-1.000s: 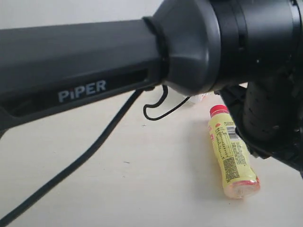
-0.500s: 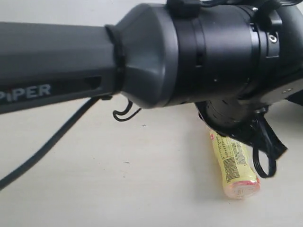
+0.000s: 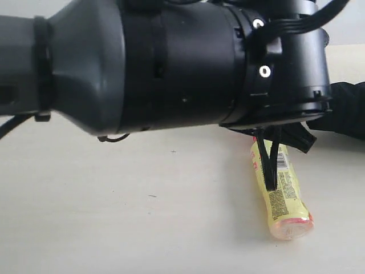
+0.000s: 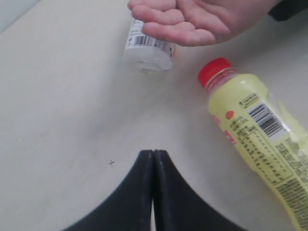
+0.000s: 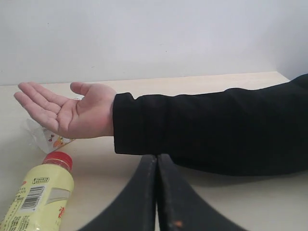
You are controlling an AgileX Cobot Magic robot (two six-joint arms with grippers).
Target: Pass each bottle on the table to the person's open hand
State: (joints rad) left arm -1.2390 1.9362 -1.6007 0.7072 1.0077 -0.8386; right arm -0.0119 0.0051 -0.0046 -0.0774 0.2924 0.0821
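A yellow bottle with a red cap (image 3: 279, 197) (image 4: 260, 132) (image 5: 38, 192) lies on its side on the pale table (image 3: 142, 228). A clear bottle with a white label (image 4: 147, 45) (image 5: 45, 137) lies partly under the person's open hand (image 4: 192, 19) (image 5: 67, 113), which hovers palm up. My left gripper (image 4: 153, 153) is shut and empty, above bare table short of both bottles. My right gripper (image 5: 157, 156) is shut and empty, just below the black sleeve (image 5: 211, 130).
A large dark arm segment (image 3: 171, 63) fills the upper exterior view and hides most of the scene behind it. The person's black-sleeved forearm (image 3: 348, 111) reaches in from the right. A pale wall (image 5: 154, 33) backs the table.
The dark arm has swung left across the exterior view and now covers more of it, hiding the yellow bottle's cap. The bottle itself has not moved.
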